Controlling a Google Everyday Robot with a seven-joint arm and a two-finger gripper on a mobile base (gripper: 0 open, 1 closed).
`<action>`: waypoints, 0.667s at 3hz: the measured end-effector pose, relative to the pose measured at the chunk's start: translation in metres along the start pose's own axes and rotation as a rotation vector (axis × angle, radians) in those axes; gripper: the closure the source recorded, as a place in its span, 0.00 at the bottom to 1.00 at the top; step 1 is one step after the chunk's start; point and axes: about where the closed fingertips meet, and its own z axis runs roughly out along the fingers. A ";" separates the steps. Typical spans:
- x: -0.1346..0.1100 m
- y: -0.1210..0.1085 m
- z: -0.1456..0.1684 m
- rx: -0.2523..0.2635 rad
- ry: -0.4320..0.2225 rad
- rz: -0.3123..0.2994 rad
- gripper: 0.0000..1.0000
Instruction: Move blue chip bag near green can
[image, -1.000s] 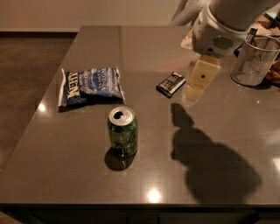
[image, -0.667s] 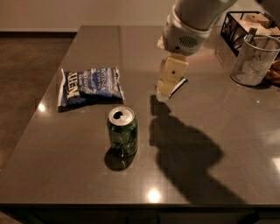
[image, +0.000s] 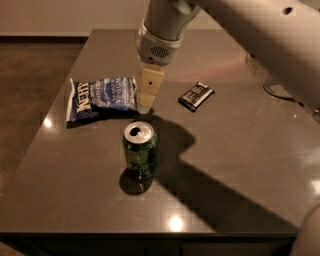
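The blue chip bag (image: 101, 96) lies flat on the left part of the dark table (image: 235, 165), white lettering up. The green can (image: 140, 150) stands upright in front of it, a little to the right, with its silver top showing. My gripper (image: 146, 104) hangs from the arm above the table, its cream fingers pointing down just at the right edge of the bag and behind the can. It holds nothing that I can see.
A small flat black-and-silver wrapped bar (image: 196, 95) lies right of the gripper. A clear glass object (image: 265, 80) stands at the far right edge. The arm (image: 260, 35) crosses the upper right and casts a wide shadow over the table's middle.
The gripper has swung left from above the wrapped bar to the right edge of the blue chip bag. Bag, can and bar lie as before.
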 end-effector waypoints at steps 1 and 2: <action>-0.025 -0.011 0.032 -0.021 0.010 -0.040 0.00; -0.039 -0.017 0.058 -0.045 0.030 -0.066 0.00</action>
